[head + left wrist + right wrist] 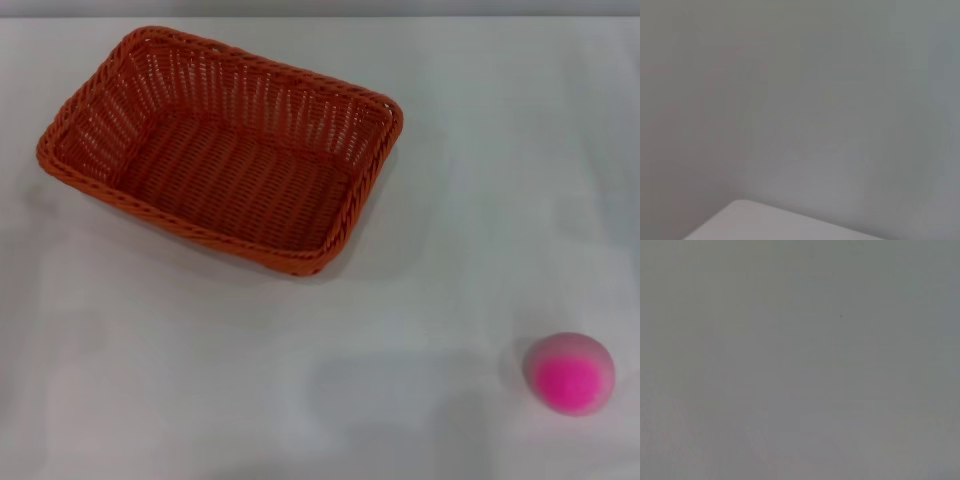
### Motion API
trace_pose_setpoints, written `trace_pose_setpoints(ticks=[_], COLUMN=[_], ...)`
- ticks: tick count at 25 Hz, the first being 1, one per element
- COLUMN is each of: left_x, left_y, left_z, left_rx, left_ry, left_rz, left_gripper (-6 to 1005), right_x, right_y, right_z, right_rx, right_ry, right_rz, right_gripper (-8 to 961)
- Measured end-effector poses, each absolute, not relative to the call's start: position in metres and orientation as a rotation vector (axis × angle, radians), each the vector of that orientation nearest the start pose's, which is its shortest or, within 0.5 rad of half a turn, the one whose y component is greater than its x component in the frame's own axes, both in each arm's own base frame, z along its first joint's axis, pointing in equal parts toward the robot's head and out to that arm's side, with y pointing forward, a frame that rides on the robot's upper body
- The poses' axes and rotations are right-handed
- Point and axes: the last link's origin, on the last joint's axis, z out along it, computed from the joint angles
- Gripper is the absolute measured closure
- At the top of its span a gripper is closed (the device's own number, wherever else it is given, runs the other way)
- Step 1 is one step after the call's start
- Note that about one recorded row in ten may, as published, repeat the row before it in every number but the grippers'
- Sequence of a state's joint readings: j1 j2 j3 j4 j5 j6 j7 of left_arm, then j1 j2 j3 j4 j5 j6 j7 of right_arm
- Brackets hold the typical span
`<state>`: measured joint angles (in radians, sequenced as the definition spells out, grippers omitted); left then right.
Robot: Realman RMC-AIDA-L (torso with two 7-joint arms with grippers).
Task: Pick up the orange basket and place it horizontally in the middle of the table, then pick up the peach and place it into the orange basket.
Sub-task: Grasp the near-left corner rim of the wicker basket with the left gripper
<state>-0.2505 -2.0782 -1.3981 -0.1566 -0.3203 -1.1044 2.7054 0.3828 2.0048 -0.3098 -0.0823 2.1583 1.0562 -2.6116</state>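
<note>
Orange basket (222, 148) askew at table (300, 380) far-left, peach (569, 373) well apart near-right

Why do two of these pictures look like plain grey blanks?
Both wrist views face featureless grey; the left wrist view catches only a pale corner, perhaps the table. The head view is soft, with faint shadows beside the orange basket and the peach.

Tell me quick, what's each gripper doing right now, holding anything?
Left gripper: not in view, state unknown.
Right gripper: not in view, state unknown.
Basket and peach sit untouched on the table.
</note>
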Motion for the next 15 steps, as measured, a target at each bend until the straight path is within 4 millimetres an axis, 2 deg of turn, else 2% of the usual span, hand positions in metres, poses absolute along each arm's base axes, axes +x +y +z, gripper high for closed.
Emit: trace_pose_setpoints(ticks=[15], left_x=[-0.380], left_y=[0.284], left_z=[-0.006], left_rx=[-1.510], left_ry=[-0.948], left_rz=[-0.806], left_gripper=[471], right_x=[0.421], right_y=[0.310], right_z=[0.078], right_rx=[-1.302], right_ry=[0.823], right_rz=[0.646], right_gripper=[141])
